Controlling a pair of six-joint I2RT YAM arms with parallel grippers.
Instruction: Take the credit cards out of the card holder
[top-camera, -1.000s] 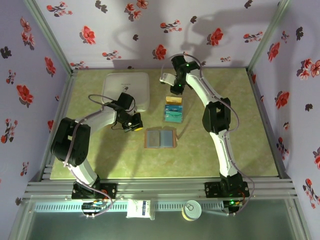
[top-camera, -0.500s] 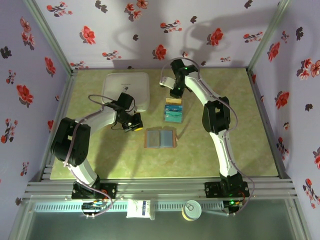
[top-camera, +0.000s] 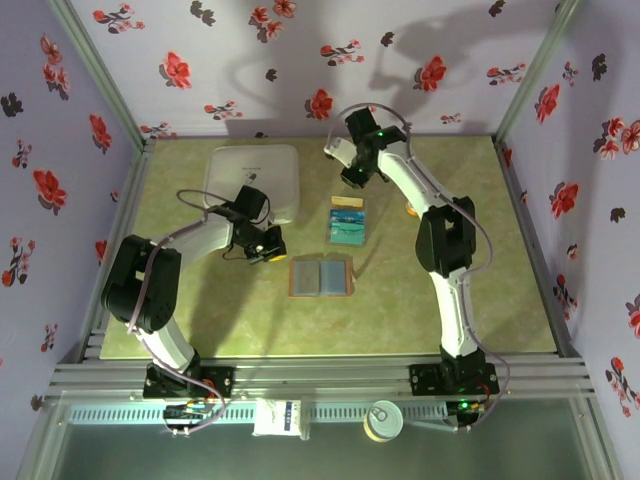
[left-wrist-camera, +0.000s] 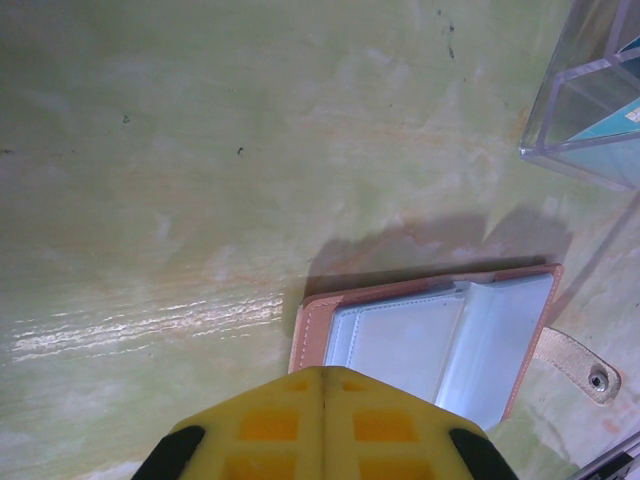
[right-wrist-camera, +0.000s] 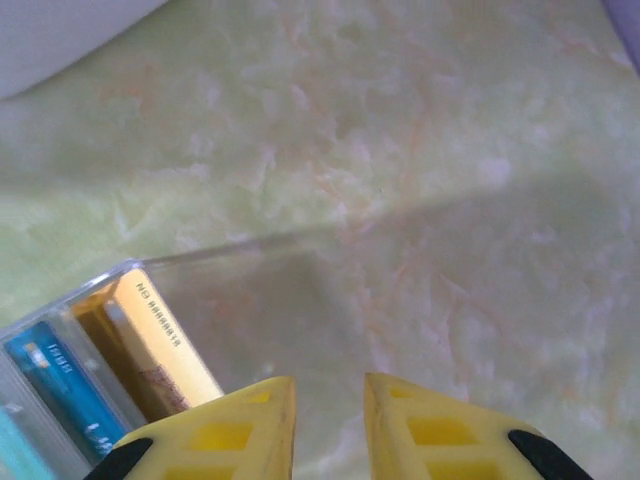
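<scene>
Your left gripper (left-wrist-camera: 322, 385) was closed with nothing in it, its two yellow fingers pressed together along a single seam, and it hung low over the green table (top-camera: 200, 300), just left of the card holder (left-wrist-camera: 440, 340). The card holder lay open and flat near the middle of the table (top-camera: 321, 277), with its grey-blue pockets facing up and its snap strap (left-wrist-camera: 580, 365) sticking out from one edge. Your right gripper (right-wrist-camera: 329, 385) had its fingers slightly parted, a narrow gap between them and nothing in that gap; from above it sat (top-camera: 350, 180) at the far end of the clear box (top-camera: 347, 222). The credit cards (right-wrist-camera: 150, 345) stood on edge inside that clear box, the yellow-orange one nearest your right fingers and a blue one beside it. The box sat just beyond the card holder, apart from it. The white box (top-camera: 254, 180) rested at the far left, behind your left gripper (top-camera: 268, 247).
</scene>
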